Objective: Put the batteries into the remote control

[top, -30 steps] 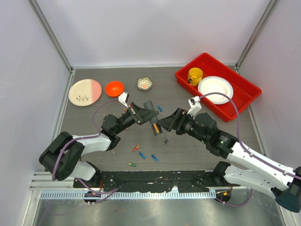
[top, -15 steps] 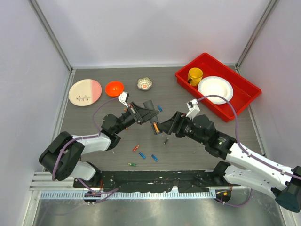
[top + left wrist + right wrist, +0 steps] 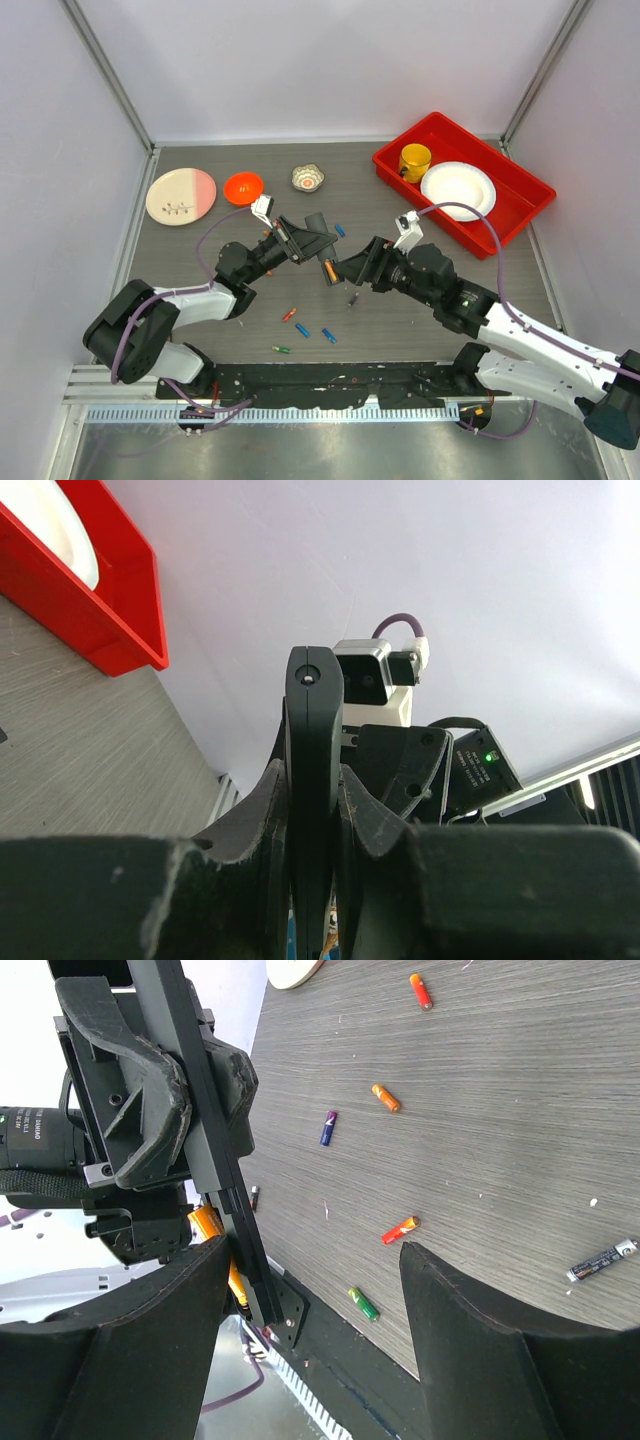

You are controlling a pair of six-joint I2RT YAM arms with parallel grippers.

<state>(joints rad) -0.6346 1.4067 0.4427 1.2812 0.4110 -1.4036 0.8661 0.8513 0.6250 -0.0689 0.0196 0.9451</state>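
L gripper (image 3: 313, 790) clamped on remote control (image 3: 313, 710) | R gripper (image 3: 312, 1250) wide open, empty | orange battery (image 3: 207, 1223) at recess (seated? can't tell) | other batteries (image 3: 302, 331) lie loose, most loading left

Matt black plastic remote control (image 3: 313, 780), grey wood-grain table (image 3: 500, 1110), glossy red plastic tray (image 3: 110, 630)
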